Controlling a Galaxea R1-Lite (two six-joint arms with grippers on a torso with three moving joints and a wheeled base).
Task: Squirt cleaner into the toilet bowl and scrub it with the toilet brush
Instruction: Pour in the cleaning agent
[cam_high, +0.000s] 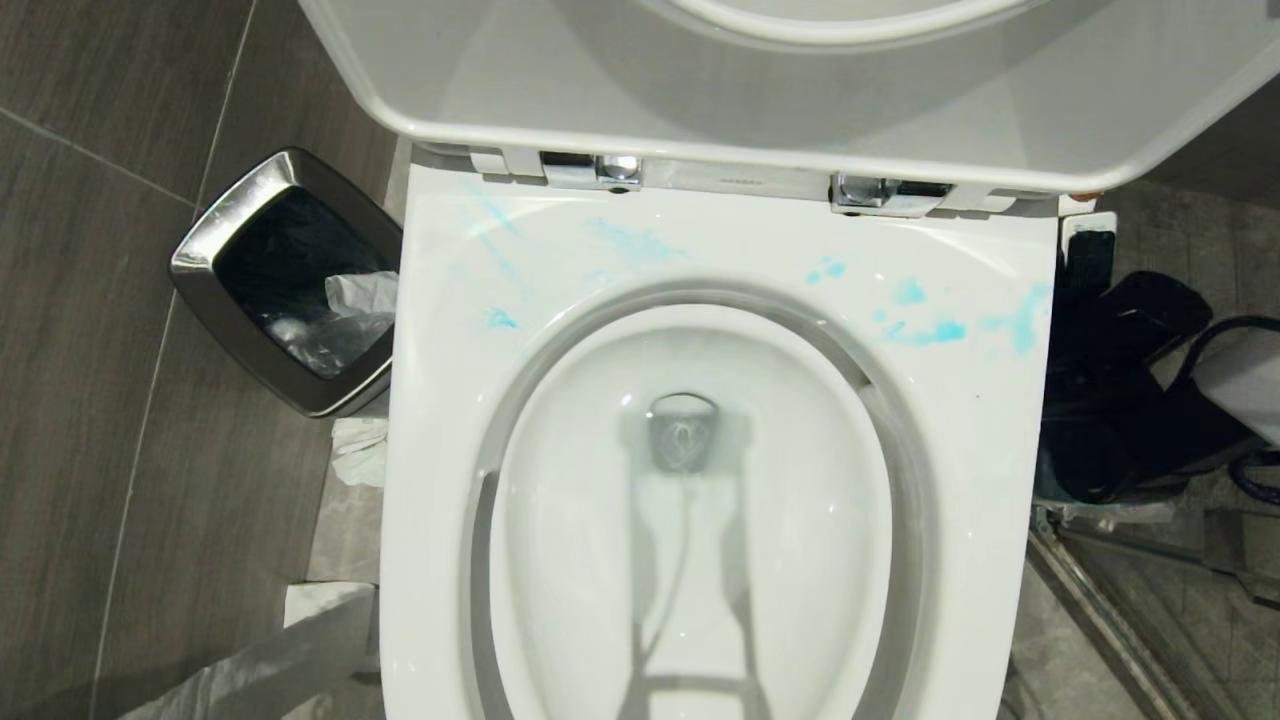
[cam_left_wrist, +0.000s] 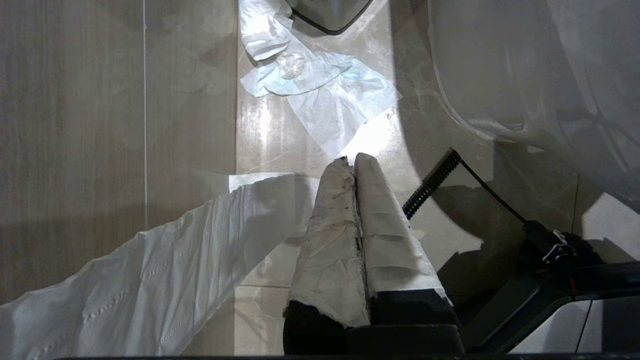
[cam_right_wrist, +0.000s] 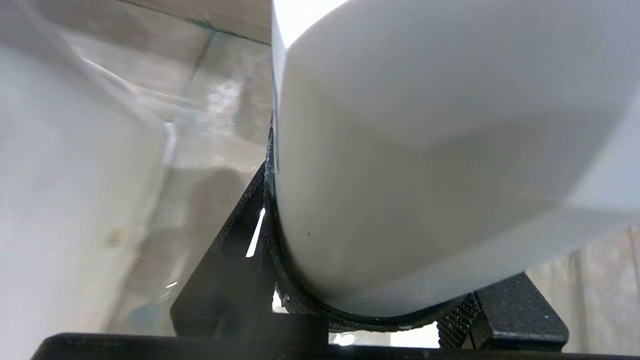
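Well, from the head view the toilet bowl (cam_high: 700, 500) stands with seat and lid raised, and the right arm's gripper shows at the right edge. Turquoise smears of cleaner (cam_high: 925, 330) lie across the back of the broad rim, yet the basin below looks plain white, so I'd judge the squirting only partly done and the scrubbing not begun. No toilet brush is in sight. A steel bin (cam_high: 290, 280) sits just beside the bowl; no lettering can be read anywhere.

From the left wrist view, the left gripper (cam_left_wrist: 352, 162) hangs over the floor with its paper-wrapped fingers (cam_left_wrist: 335, 210) pressed together, empty, above strewn tissue (cam_left_wrist: 320, 95).

From the right wrist view, the right gripper's (cam_right_wrist: 370, 310) fingers clasp a rounded white container (cam_right_wrist: 425, 150), probably the cleaner's bottle, though no label shows.
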